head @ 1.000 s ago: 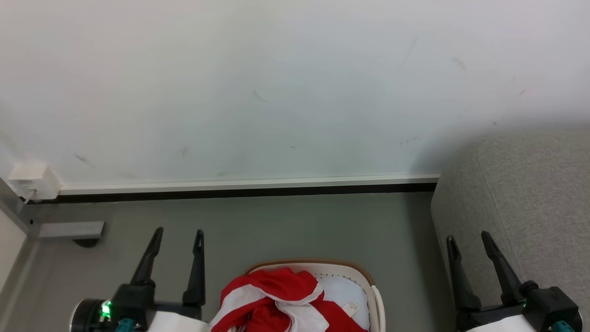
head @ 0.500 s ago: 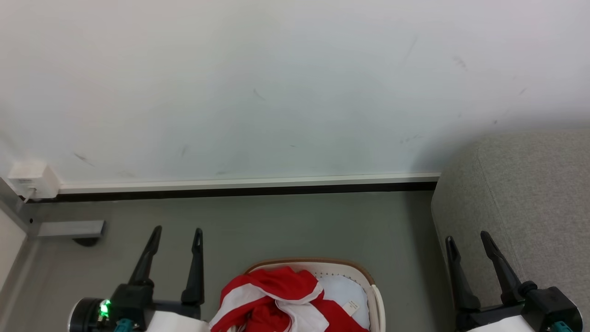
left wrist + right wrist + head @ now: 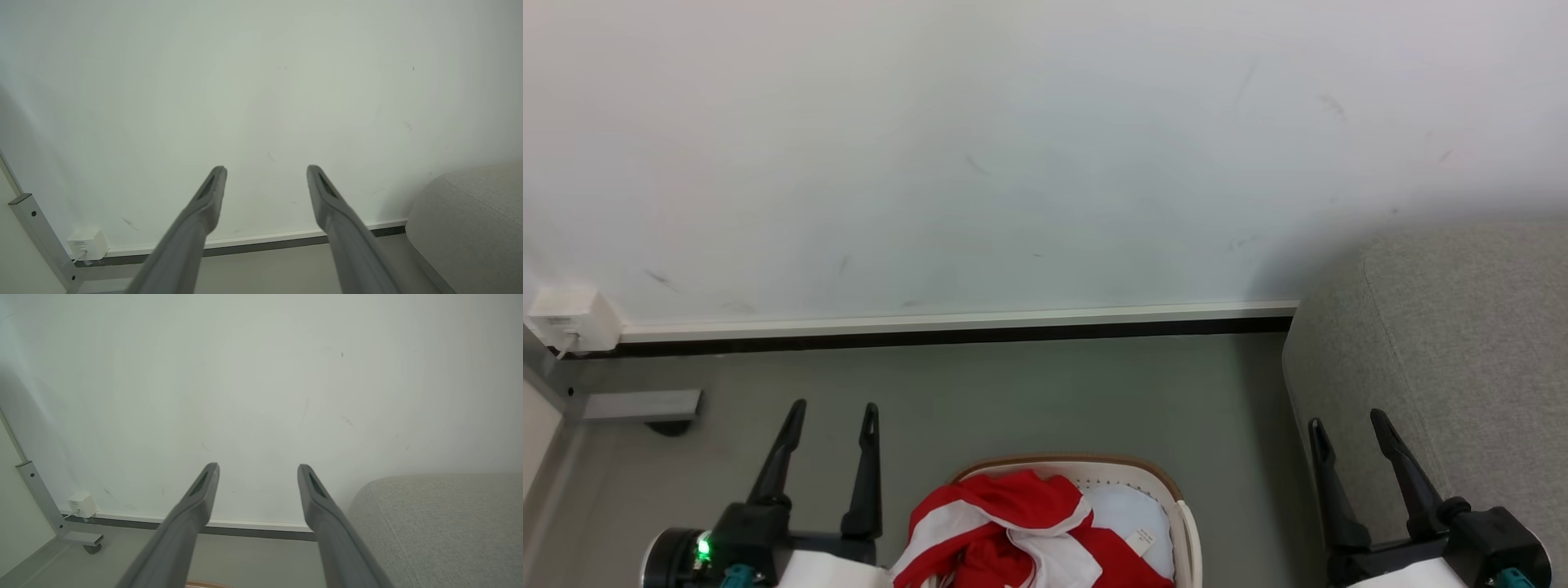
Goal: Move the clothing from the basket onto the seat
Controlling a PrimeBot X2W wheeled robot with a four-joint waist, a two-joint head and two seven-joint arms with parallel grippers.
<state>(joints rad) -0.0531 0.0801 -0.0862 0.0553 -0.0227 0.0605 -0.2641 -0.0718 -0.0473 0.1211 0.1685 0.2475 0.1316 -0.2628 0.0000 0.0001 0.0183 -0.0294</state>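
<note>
Red-and-white clothing [image 3: 996,506] still lies in the basket [image 3: 1062,460] between my left pincer [image 3: 835,405] and right pincer [image 3: 1347,417], both spread empty as before: lifting not begun.

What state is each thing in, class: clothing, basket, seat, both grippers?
clothing: crumpled in a heap.
basket: upright, clothing inside.
seat: visible part bare.
left gripper: open, empty.
right gripper: open, empty.

readable text: none | tag [image 3: 1145,539] on clothing [image 3: 1005,500]: print illegible
</note>
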